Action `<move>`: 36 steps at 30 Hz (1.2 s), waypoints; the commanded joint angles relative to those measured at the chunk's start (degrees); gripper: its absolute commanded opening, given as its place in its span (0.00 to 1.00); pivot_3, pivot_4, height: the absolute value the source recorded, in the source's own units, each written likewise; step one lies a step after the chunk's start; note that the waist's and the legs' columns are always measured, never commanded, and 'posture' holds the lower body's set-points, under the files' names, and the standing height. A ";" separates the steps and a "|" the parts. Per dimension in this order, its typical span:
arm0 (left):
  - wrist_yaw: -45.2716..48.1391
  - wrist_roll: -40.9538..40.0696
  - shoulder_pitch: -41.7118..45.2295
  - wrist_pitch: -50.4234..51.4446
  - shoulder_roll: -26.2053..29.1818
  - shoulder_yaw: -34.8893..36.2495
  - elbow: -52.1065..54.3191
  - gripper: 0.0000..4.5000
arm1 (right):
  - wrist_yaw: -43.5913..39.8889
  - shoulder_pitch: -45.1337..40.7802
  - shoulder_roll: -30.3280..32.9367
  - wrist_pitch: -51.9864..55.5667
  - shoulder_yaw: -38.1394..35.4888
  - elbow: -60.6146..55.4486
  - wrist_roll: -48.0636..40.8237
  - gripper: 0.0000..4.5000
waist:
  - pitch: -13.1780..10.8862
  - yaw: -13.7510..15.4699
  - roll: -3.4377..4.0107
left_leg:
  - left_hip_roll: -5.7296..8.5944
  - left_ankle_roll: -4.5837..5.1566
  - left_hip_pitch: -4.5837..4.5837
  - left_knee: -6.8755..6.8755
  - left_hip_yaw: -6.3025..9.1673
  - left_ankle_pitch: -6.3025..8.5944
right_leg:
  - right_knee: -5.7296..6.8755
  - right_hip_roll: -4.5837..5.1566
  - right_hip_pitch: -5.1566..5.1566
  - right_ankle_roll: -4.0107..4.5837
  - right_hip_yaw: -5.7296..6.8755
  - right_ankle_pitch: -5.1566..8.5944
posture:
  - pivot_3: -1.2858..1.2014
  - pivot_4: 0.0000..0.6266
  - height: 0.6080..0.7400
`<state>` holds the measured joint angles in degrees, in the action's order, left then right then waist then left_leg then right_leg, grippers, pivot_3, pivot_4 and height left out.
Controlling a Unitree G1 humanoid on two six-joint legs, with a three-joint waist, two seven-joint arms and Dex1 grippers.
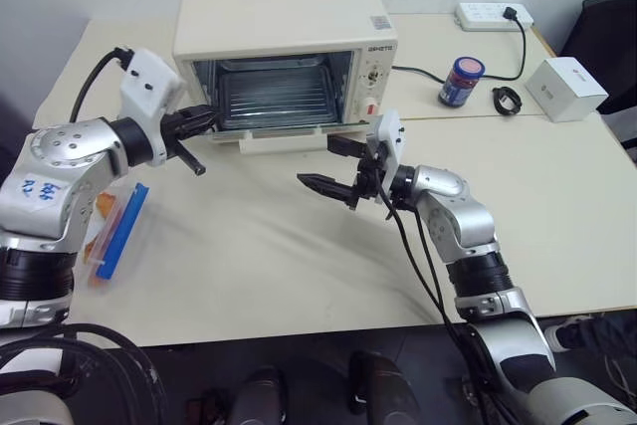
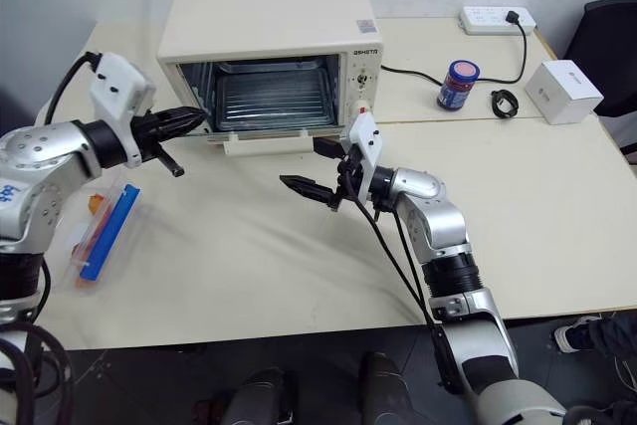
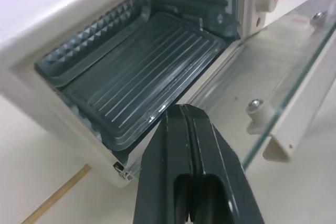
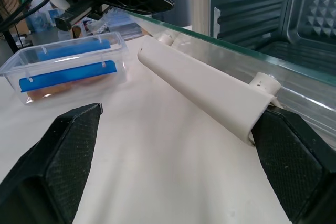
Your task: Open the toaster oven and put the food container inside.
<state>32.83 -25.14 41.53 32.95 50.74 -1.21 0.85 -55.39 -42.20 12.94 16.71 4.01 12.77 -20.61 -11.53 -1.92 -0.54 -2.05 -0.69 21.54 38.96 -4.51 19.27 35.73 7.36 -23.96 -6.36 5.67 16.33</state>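
Food container (image 2: pixel 100 229): on the counter (image 2: pixel 249 256) below and behind the left jaws, well apart from them; not gripped; lid on, blue clip strips along its edges, orange food visible through the clear wall.
Left gripper (image 2: pixel 189 117): jaws pressed together, gripping nothing; tips level at the left front corner of the oven mouth, apparently touching or just short of the frame; cannot tell which.
Toaster oven (image 2: pixel 269 22): ahead of both jaws; glass door (image 4: pixel 247 56) only partly lowered, so the opening step reads as unfinished; inside, a dark ribbed tray (image 3: pixel 142 85), nothing on it.
Right gripper (image 2: pixel 314 166): jaws spread wide, empty, with the white door handle (image 4: pixel 202 93) between them, against the inner face of one jaw.
Remaining: rest of the door opening, container pickup and insertion.
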 commanded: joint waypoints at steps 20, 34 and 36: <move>3.40 10.54 -10.00 12.81 -3.18 -4.43 12.71 0.01 | 2.26 12.66 20.34 18.75 -11.09 -28.14 -14.64 1.00 | 0.00 0.71 -0.02 | 0.01 0.09 -0.01 0.14 0.00 -0.03 | 0.09 0.06 0.03 -0.03 -0.08 -0.02 | 0.52 0.24 1.00; -9.02 -0.89 -18.66 59.55 -16.02 49.08 50.25 0.14 | -10.36 -2.80 20.96 20.14 -6.34 -19.84 -20.19 1.00 | 0.00 0.32 -0.06 | 0.04 0.12 0.00 0.15 0.10 0.00 | 0.07 0.10 0.08 -0.04 -0.09 -0.02 | 0.52 0.24 1.00; -12.40 -1.52 -23.15 59.55 -23.06 58.13 56.42 0.27 | -13.18 -4.51 20.80 19.02 -4.90 -17.13 -19.16 1.00 | 0.00 0.36 -0.06 | 0.03 0.11 -0.11 0.10 0.20 0.00 | 0.08 0.11 0.10 -0.04 -0.20 -0.02 | 0.52 0.24 1.00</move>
<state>22.99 -26.13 20.08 91.72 30.48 50.27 51.94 -66.06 -44.99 33.48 37.28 -1.59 -4.86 -39.62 -11.53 -1.56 -0.60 -2.01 -0.58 21.43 39.09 -4.24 19.28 35.81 7.46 -23.85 -6.40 5.48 16.31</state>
